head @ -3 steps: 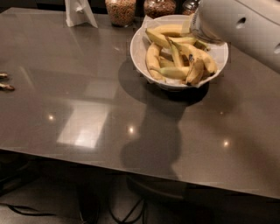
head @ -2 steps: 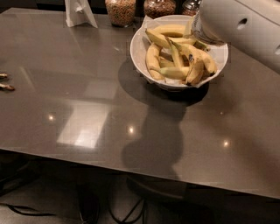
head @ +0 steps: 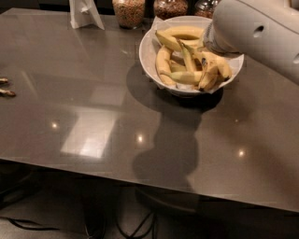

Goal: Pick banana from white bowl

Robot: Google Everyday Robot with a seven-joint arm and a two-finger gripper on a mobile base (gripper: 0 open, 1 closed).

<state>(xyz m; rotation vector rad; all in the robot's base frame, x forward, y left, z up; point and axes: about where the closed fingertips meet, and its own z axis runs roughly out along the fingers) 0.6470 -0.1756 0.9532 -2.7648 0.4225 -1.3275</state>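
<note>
Against the pictures from a second ago, almost nothing differs: the white bowl [head: 148,56] sits at the same spot toward the far right of the table [head: 93,93], and the robot's thick white arm [head: 261,32] reaches in from the upper right just as before, its end over the bowl's right side. The bananas [head: 163,63] lie in the same heap.

The gripper [head: 209,41] is at the tip of that arm, low over the right half of the bowl, close to the fruit there (the arm's bulk covers it, so I cannot tell whether the jaws are apart or together, or whether they touch a banana).

The bananas are yellow with some dark marks near the tips, piled crosswise. One curves along the bowl's left wall, another lies across the far side, and several overlap in the middle and on the right. White paper shows under them at the rim.

Behind the bowl stand glass jars [head: 129,11], and a white stand [head: 84,13] is at the far left corner.
</note>
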